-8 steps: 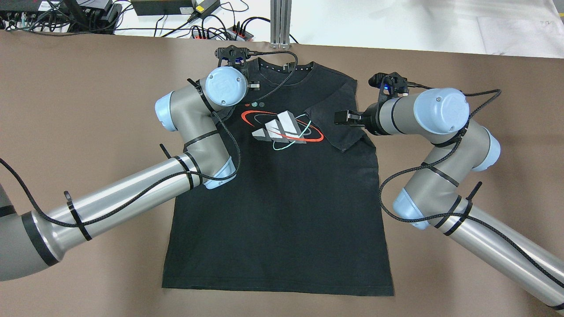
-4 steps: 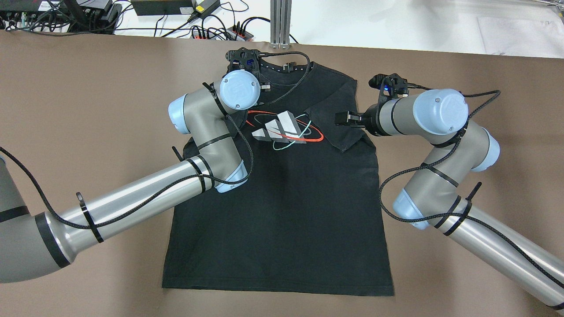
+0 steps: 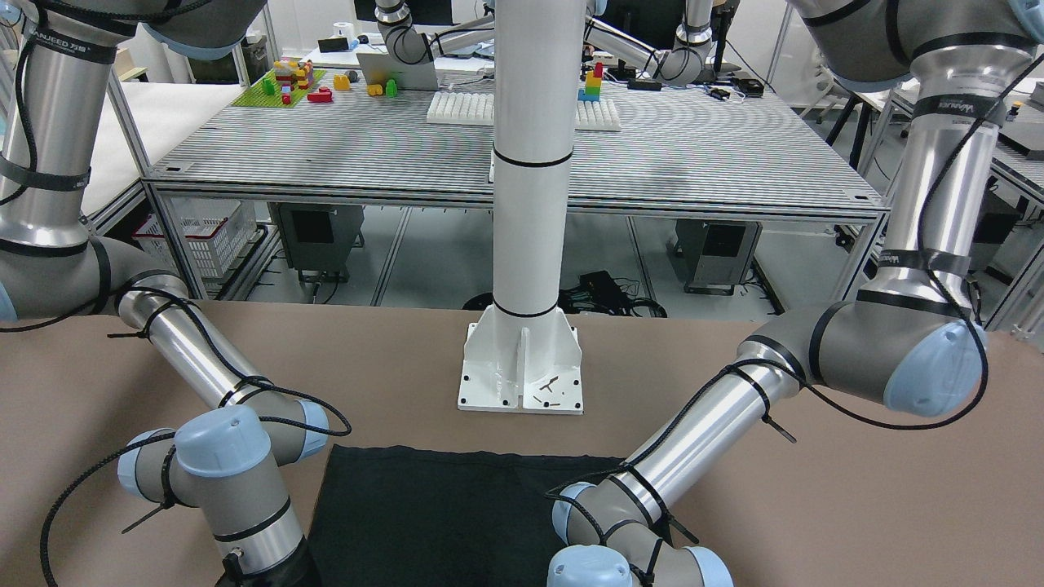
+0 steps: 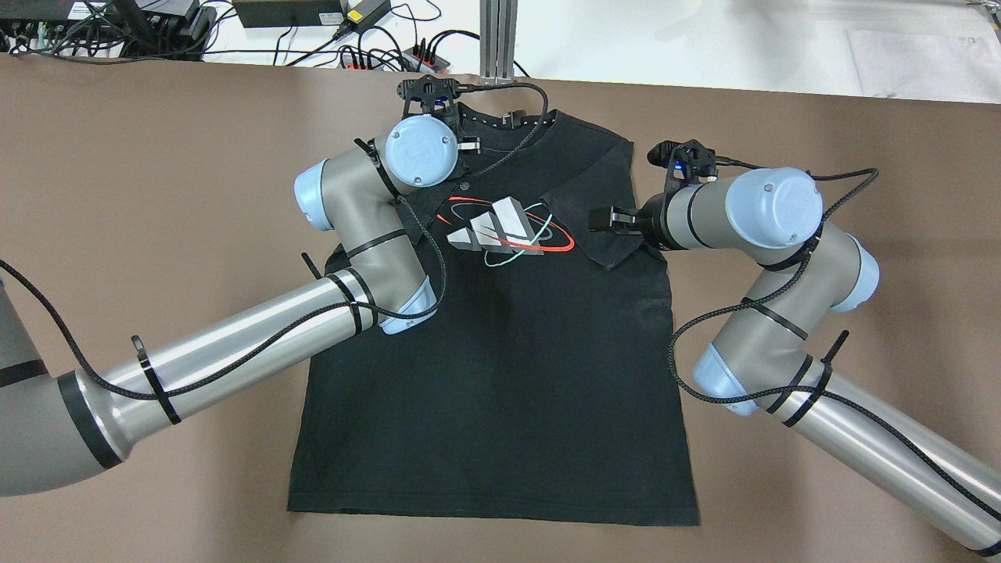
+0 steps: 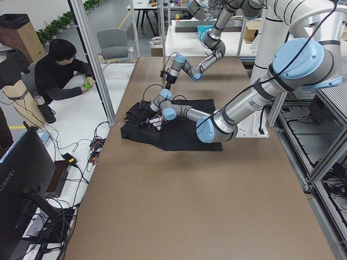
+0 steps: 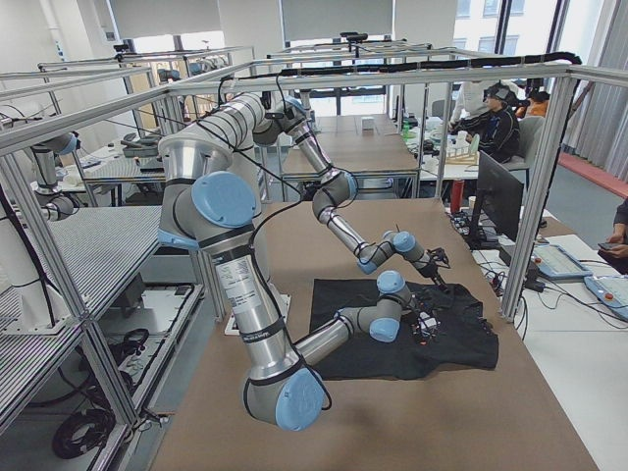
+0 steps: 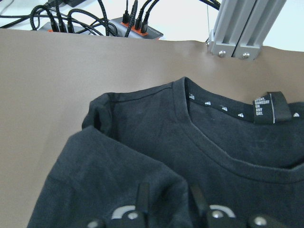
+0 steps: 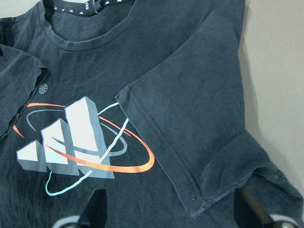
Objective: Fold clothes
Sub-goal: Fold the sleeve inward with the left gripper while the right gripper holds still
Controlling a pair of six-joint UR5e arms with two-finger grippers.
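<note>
Both the left tool and right tool hang, fingers apart, over the T-shirt.

- Bright, even light from above — only faint, soft shadows lie on the table around the T-shirt.
- The T-shirt's black cloth hides detail in the wide views; its folds read sharply in the wrist views.
- Nearer than the T-shirt, the fingertips blur.

I read T-shirt black | chest print white and grey blocks, thin red-orange loop plus light-blue loop | inner neck tape black with small white marks | table plain brown | left arm, right arm silver-grey, light-blue joint caps, black cables
</note>
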